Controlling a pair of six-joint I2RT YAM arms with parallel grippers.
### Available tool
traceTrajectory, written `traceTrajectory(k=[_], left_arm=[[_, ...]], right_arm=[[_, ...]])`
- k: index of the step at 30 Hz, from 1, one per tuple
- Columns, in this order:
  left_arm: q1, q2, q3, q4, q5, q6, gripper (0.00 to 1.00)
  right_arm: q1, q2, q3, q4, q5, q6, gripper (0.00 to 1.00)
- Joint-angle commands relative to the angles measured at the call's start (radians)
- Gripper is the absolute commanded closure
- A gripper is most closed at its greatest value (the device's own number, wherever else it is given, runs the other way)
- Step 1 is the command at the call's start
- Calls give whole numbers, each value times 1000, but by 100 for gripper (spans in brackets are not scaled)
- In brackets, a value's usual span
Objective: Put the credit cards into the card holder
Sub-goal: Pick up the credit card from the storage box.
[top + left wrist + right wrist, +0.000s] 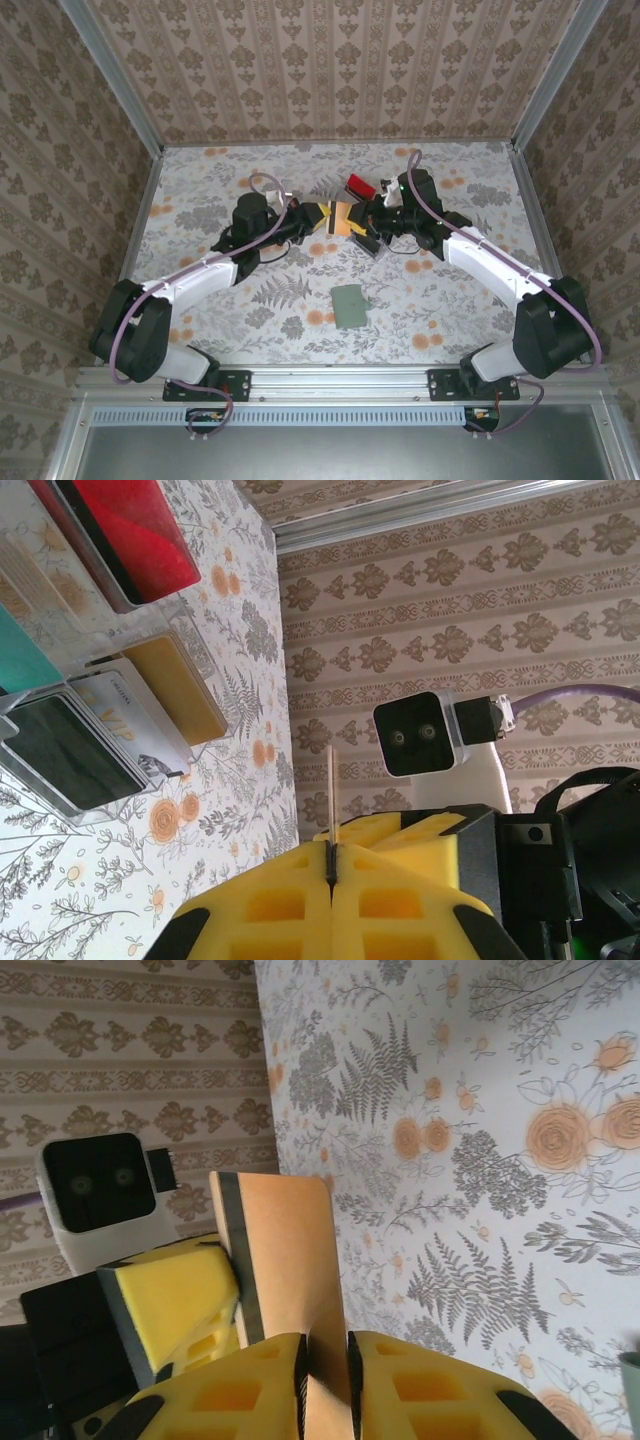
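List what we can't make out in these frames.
Right wrist: whether the right gripper pinches the tan-orange card or stands just off it; the gaps are too thin.
Left wrist: that card's face; it sits edge-on in the left gripper.
Left wrist: the teal card, cut off by the frame edge.
Top external: slots of the card holder; too small.

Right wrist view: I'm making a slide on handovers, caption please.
Tan-orange card between the right jaws, its dark-striped edge pinched by the left jaws, over the floral table.
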Motion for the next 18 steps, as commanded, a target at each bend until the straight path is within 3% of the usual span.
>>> traceTrajectory(k=[1,6,9,10,14,18], left_arm=[[-11,-5,-15,55,17,-39,100],[-11,-5,-44,111,15,-82,100],[-10,-11,-56,80,1,-79,100],[-11,-13,-55,51,-4,-72,94],[-12,-37,-39,-141,-44,0,36],[-31,-81,34,-532,-154,186,22]], right_arm=[[4,14,-11,127,-78,57,79],[0,22,-20,158,-86,75,80],[-8,5,-31,149,-71,71,89],[-10,2,-32,148,-74,72,92],[-13,-34,-53,40,-7,33,97],[17,-115,-23,-292,175,-173,97]])
